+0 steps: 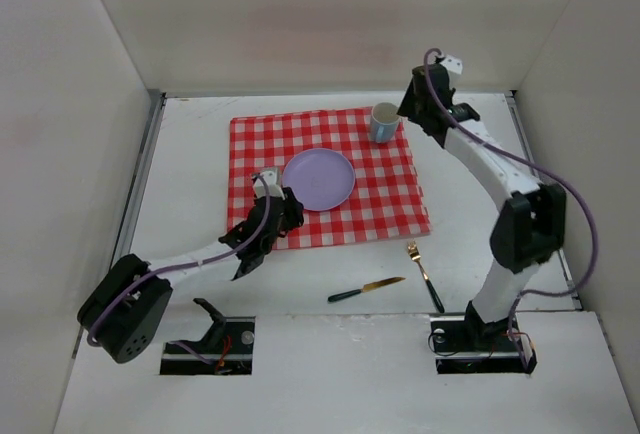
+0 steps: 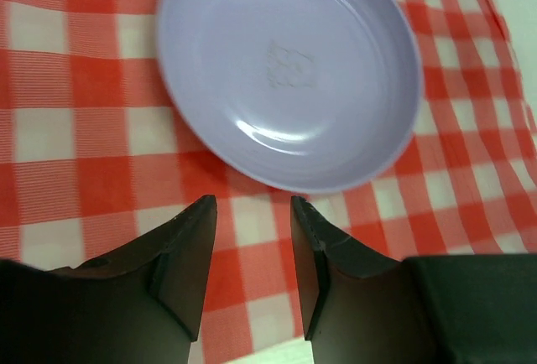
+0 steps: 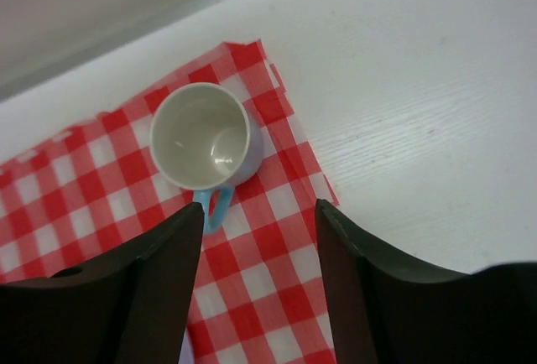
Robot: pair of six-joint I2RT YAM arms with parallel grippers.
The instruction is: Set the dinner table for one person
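Flat matte white dinner table fills the workspace, with a red-and-white checked cloth mid-table; both grippers empty.
Round glossy lavender plate lies on the cloth. Left gripper is at its near rim, dark fingers partly apart, nothing between. Round mug, white inside with a blue handle, stands upright at the cloth's far right corner. Right gripper is above it, fingers wide apart, holding nothing. Gold knife and fork, dark-handled, lie on bare table.
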